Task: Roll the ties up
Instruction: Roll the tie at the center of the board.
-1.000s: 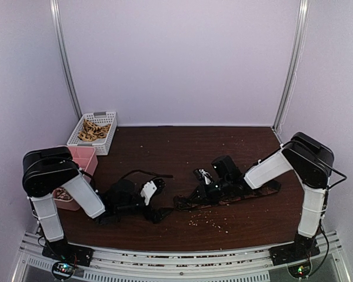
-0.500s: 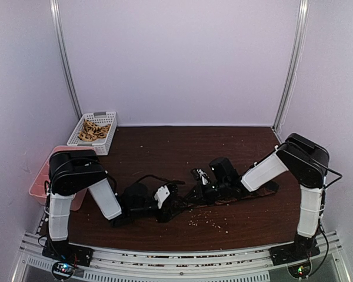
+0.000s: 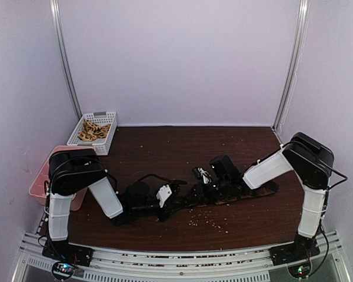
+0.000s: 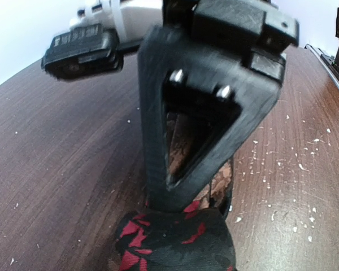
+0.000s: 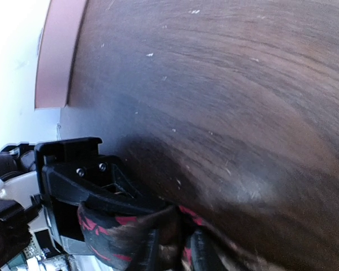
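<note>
One tie, black with red marks and brown underneath, lies across the dark table toward the right. Its left end is bunched into a roll. My left gripper and right gripper meet tip to tip at that roll. In the left wrist view the roll covers my own fingertips, and the right gripper's black finger stands just behind it. In the right wrist view my right gripper has its fingers either side of a fold of the tie. The left gripper's finger presses on the roll.
A white basket with tan rolled pieces stands at the back left. A pink bin sits beside the left arm. Pale crumbs are scattered in front of the tie. Walls close in on three sides.
My left arm swung right, bringing its gripper up to the tie's rolled end, and its jaws narrowed onto it. The right arm stayed almost still at the roll.
</note>
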Controlling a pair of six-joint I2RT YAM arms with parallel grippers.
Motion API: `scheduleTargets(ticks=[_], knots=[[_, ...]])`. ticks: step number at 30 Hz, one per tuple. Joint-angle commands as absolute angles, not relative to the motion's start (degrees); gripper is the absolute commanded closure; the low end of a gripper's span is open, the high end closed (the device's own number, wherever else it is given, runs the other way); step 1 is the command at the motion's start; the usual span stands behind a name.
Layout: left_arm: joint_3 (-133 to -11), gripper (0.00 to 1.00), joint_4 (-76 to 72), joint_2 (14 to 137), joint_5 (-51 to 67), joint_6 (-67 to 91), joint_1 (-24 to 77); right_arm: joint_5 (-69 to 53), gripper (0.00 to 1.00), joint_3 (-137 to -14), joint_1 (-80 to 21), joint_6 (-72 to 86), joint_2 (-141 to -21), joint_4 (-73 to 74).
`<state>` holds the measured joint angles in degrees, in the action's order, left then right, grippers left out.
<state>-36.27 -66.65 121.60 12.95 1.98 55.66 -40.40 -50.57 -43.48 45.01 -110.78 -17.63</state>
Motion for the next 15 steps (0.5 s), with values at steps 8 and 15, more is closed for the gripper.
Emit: scheduleTargets(ticks=[8,15], knots=[[-35.73,0.83,-53.70,120.17,15.36,-2.16,55.10,-32.99,0.50,-57.45,-39.30,27.05,-98.38,12.66],[-39.03,0.82,-44.73,119.13,15.18,-4.32,55.11,-39.43,0.37,-60.28,-42.84,30.29,-99.16,10.22]])
